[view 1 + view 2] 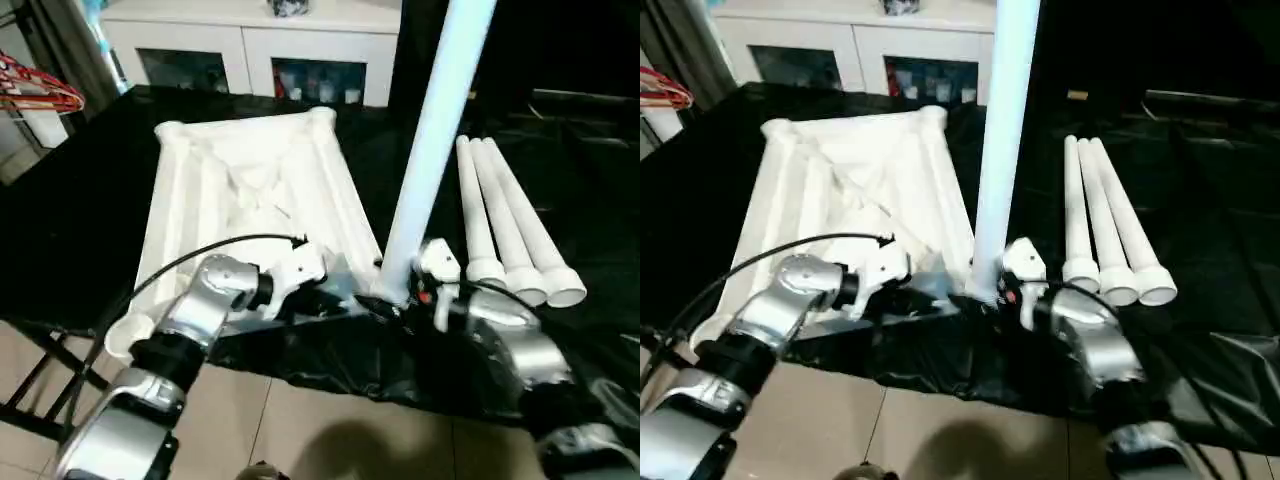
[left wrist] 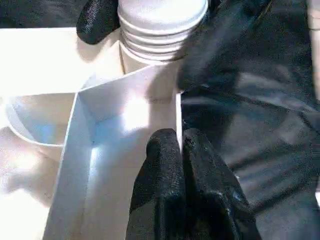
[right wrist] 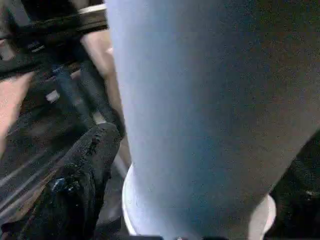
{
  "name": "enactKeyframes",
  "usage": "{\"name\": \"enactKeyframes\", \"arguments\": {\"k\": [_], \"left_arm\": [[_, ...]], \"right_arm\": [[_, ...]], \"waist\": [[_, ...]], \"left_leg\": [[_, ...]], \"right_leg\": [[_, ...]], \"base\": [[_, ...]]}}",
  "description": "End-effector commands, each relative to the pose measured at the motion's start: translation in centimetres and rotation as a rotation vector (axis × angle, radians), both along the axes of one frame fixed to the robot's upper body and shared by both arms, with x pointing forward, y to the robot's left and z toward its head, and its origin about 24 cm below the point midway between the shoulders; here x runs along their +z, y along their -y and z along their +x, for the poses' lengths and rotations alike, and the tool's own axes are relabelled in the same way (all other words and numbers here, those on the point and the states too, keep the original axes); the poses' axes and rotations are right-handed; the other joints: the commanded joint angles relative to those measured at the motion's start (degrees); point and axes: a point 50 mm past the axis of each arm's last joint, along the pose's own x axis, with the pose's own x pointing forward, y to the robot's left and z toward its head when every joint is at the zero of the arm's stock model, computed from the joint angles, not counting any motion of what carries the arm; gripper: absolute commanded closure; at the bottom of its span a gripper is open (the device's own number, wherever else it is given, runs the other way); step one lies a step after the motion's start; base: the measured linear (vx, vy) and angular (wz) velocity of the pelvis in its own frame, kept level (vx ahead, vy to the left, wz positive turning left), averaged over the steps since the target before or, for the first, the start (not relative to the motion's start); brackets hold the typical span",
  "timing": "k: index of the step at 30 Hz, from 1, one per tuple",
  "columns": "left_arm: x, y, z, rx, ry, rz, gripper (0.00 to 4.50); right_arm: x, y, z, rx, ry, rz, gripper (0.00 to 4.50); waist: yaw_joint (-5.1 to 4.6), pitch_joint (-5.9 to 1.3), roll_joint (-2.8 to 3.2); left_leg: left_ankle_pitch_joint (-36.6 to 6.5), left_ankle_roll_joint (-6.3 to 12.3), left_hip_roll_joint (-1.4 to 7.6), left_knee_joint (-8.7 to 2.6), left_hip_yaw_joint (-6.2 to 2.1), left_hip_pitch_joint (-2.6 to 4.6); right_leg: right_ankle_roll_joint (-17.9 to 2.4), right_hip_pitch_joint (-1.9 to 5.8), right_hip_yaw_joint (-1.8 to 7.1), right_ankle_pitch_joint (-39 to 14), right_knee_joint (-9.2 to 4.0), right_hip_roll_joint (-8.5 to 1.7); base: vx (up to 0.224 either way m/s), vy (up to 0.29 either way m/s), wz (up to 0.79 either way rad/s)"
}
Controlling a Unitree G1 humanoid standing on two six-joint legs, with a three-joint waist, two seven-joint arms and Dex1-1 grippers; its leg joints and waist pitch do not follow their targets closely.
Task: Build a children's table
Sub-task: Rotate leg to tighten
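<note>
Left wrist view shows you the left hand pinching a thin rib of the upturned table top on the black-draped counter. Your right hand is spread around the upright leg in the near corner socket. Three legs lie just beside.

Upturned plastic table top: white, ribbed.
Upright tapered leg: white, bluish in shade.
Three lying round legs: white.
Desk covering: glossy black, perhaps plastic sheet.
Glass-doored cabinet: white.
Floor tiles: beige.
Forearms: silver.
</note>
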Motion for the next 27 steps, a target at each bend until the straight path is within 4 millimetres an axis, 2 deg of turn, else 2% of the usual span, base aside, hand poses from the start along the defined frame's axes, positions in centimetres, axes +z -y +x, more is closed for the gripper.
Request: {"name": "enactKeyframes", "arguments": {"k": [1, 3, 4, 5, 7, 8, 9, 12, 14, 17, 20, 22, 23, 24, 25, 27], "left_arm": [[-0.4, 1.1, -0.5, -0.089, -0.020, 0.033, 4.50], [-0.3, 0.8, -0.4, -0.103, -0.025, 0.041, 4.50], [-0.2, 0.7, -0.4, -0.106, -0.026, 0.044, 4.50], [-0.2, 0.5, -0.4, -0.109, -0.026, 0.049, 4.50], [-0.2, 0.4, -0.3, -0.114, -0.028, 0.055, 4.50], [-0.1, 0.3, -0.2, -0.118, -0.029, 0.059, 4.50], [-0.1, 0.3, -0.2, -0.118, -0.029, 0.060, 4.50], [-0.1, 0.2, -0.2, -0.125, -0.032, 0.062, 4.50], [-0.1, 0.2, -0.2, -0.124, -0.035, 0.060, 4.50], [-0.2, 0.4, -0.2, -0.110, -0.037, 0.042, 4.50], [-0.1, 0.9, 0.0, -0.059, -0.036, 0.000, 4.50], [-0.1, 1.1, 0.2, -0.036, -0.029, -0.010, 4.50], [-0.2, 1.7, 0.4, 0.015, -0.015, -0.028, 4.50], [-0.2, 1.7, 0.4, 0.019, -0.014, -0.029, 4.50], [-0.1, 2.0, 0.5, 0.034, -0.009, -0.035, 4.50], [-0.1, 2.4, 0.6, 0.072, 0.006, -0.043, 4.50]], "right_arm": [[-1.3, -2.1, -1.8, 0.179, -0.095, -0.010, 0.66], [-1.3, -2.1, -2.1, 0.221, -0.117, -0.017, 0.66], [-1.3, -2.1, -2.2, 0.230, -0.122, -0.019, 0.92], [-1.3, -2.1, -2.3, 0.240, -0.126, -0.020, 0.99], [-1.2, -2.1, -2.4, 0.248, -0.131, -0.020, 0.99], [-1.2, -2.1, -2.4, 0.251, -0.136, -0.018, 1.31], [-1.2, -2.1, -2.4, 0.252, -0.137, -0.018, 1.39], [-1.1, -2.1, -2.7, 0.266, -0.152, -0.012, 1.42], [-1.1, -2.2, -2.8, 0.270, -0.155, -0.012, 1.64], [-1.3, -2.3, -3.0, 0.265, -0.152, -0.015, 1.71], [-1.6, -2.5, -2.5, 0.184, -0.150, 0.002, 1.73], [-1.7, -2.6, -2.2, 0.141, -0.138, 0.000, 1.74], [-2.2, -2.8, -1.3, 0.004, -0.137, 0.001, 1.74], [-2.3, -2.8, -1.2, -0.005, -0.137, 0.001, 1.74], [-2.5, -2.8, -0.9, -0.052, -0.139, 0.001, 1.74], [-2.9, -3.0, -0.4, -0.141, -0.143, 0.000, 1.74]], "waist": [[0.06, -3.03, -0.19], [0.12, -3.07, -0.21], [0.10, -3.09, -0.18], [0.12, -3.04, -0.20], [0.17, -3.08, -0.15], [0.18, -3.08, -0.19], [0.18, -3.05, -0.16], [0.26, -3.19, -0.13], [0.36, -3.23, -0.16], [0.49, -3.23, -0.13], [0.58, -3.14, -0.17], [0.54, -2.88, -0.15], [0.40, -2.70, -0.13], [0.40, -2.70, -0.13], [0.13, -2.37, -0.14], [-0.76, -1.96, -0.05]], "left_leg": [[-9.5, 5.23, 4.60, -3.28, -1.86, 0.51], [-9.0, 5.43, 4.59, -3.25, -1.90, 0.46], [-9.0, 5.37, 4.56, -3.21, -1.87, 0.46], [-9.0, 5.30, 4.56, -3.23, -1.88, 0.42], [-9.1, 4.94, 4.59, -3.28, -1.92, 0.50], [-9.4, 4.69, 4.56, -3.29, -1.90, 0.53], [-9.5, 4.61, 4.56, -3.33, -1.92, 0.51], [-8.8, 4.64, 4.60, -3.19, -1.90, 0.57], [-8.3, 4.79, 4.58, -3.14, -1.90, 0.53], [-8.5, 4.70, 4.51, -3.09, -1.85, 0.54], [-8.6, 4.58, 4.46, -3.10, -1.82, 0.51], [-10.7, 3.74, 4.50, -3.41, -1.89, 0.64], [-12.4, 2.88, 4.60, -3.68, -1.90, 0.86], [-12.4, 2.88, 4.60, -3.68, -1.90, 0.86], [-15.2, 1.70, 4.45, -3.98, -2.03, 1.15], [-19.1, -0.27, 4.56, -4.63, -2.48, 1.53]], "right_leg": [[-12.1, 2.54, 3.37, -3.2, -4.16, -6.34], [-12.0, 2.56, 3.32, -3.0, -4.06, -6.32], [-12.1, 2.52, 3.32, -3.1, -4.09, -6.28], [-12.1, 2.51, 3.30, -3.3, -4.13, -6.34], [-12.0, 2.50, 3.31, -4.0, -4.15, -6.40], [-12.0, 2.50, 3.30, -4.5, -4.19, -6.36], [-12.0, 2.50, 3.28, -4.7, -4.19, -6.32], [-12.2, 2.53, 3.31, -3.1, -4.02, -6.31], [-12.3, 2.53, 3.27, -2.0, -3.88, -6.32], [-12.2, 2.54, 3.25, -2.6, -3.99, -6.35], [-12.0, 2.49, 3.26, -3.5, -4.09, -6.31], [-11.4, 2.31, 3.28, -8.4, -4.58, -6.45], [-11.0, 2.12, 3.39, -11.9, -4.95, -6.58], [-11.0, 2.12, 3.39, -11.9, -4.95, -6.58], [-10.4, 1.98, 3.41, -17.1, -5.55, -6.75], [-8.7, 1.88, 3.48, -24.4, -6.17, -6.96]], "base": [[0.000, 0.000, 0.00], [0.000, 0.000, 0.00], [0.000, 0.000, 0.00], [0.000, 0.000, 0.00], [0.000, 0.000, 0.00], [0.000, 0.000, 0.00], [0.000, 0.000, 0.00], [0.000, 0.000, 0.00], [0.000, 0.000, 0.00], [0.000, 0.000, 0.00], [0.000, 0.000, 0.00], [0.000, 0.000, 0.00], [0.000, 0.000, 0.00], [0.000, 0.000, 0.00], [0.000, 0.000, 0.00], [0.000, 0.000, 0.00]]}}
